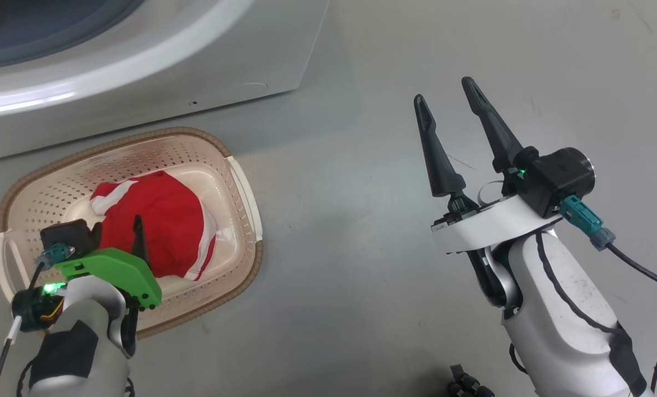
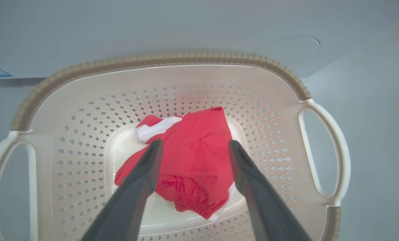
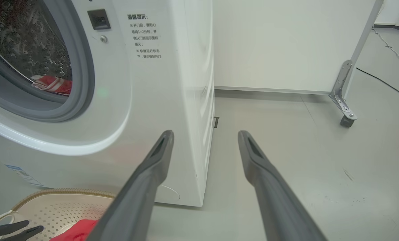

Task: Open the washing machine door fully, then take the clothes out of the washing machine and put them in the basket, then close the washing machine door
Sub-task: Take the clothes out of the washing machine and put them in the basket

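Red clothes (image 1: 157,220) (image 2: 192,167) with white trim lie loose on the floor of the cream basket (image 1: 196,135) (image 2: 159,58). My left gripper (image 1: 117,234) (image 2: 195,144) hangs just above them, jaws open, holding nothing. The white washing machine (image 1: 140,66) (image 3: 159,83) stands behind the basket, and more red and white clothes (image 3: 52,85) rest inside its drum. My right gripper (image 1: 443,91) (image 3: 205,134) is open and empty over bare floor, off the machine's right corner. The washing machine door is out of view.
A white partition on a metal leg with a caster (image 3: 346,120) stands to the right of the machine, and a black cable (image 3: 383,80) runs along the floor there. Grey floor (image 1: 350,248) spreads between basket and right arm.
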`<state>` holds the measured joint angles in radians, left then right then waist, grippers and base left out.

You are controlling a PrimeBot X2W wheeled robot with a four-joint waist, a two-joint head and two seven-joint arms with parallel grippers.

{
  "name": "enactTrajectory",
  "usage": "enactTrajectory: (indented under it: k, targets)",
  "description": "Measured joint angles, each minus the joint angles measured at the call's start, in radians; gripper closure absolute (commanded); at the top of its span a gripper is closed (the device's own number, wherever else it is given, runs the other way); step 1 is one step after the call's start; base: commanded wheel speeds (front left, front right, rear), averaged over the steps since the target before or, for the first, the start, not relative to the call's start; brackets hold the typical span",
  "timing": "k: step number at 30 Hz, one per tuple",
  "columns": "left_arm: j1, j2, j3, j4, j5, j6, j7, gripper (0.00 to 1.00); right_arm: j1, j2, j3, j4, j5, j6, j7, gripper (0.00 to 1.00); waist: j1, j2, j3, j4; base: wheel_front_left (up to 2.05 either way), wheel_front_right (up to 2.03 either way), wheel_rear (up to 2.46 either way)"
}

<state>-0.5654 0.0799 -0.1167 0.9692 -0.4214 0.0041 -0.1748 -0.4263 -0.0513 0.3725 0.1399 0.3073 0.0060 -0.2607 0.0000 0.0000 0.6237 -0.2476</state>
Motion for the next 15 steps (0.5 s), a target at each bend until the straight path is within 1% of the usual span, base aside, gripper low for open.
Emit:
enactTrajectory:
  k: [7,15]
  targets:
    - [0.0,-0.001,-0.002,0.021,0.001,-0.02,-0.055,0.0,0.006,0.0,-0.008,0.021,-0.001,0.0,0.0,0.0,0.0,0.0,-0.054,0.02,0.0,0.0,0.0]
    - [0.018,-0.008,0.0,-0.004,0.001,-0.045,-0.074,0.0,0.043,-0.002,-0.024,0.044,-0.004,0.0,0.0,0.0,0.0,0.0,-0.131,0.052,0.0,0.0,0.0]
